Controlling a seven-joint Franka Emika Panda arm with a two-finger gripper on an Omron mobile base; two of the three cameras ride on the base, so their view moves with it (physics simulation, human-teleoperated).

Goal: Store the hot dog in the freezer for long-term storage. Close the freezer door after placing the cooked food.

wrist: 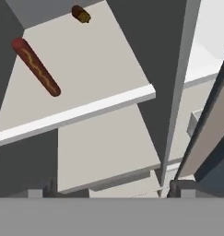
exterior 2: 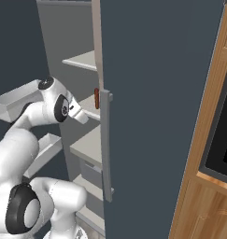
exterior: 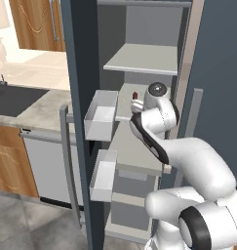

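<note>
The hot dog (wrist: 36, 67) lies on a freezer (wrist: 99, 69) shelf near a dark lump (wrist: 80, 14); jaws spread, empty.

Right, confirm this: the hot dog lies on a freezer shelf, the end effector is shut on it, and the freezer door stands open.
Not quite. The end effector is open and holds nothing; the hand view shows the hot dog lying free on the freezer shelf, well apart from it. The freezer door does stand open.
</note>
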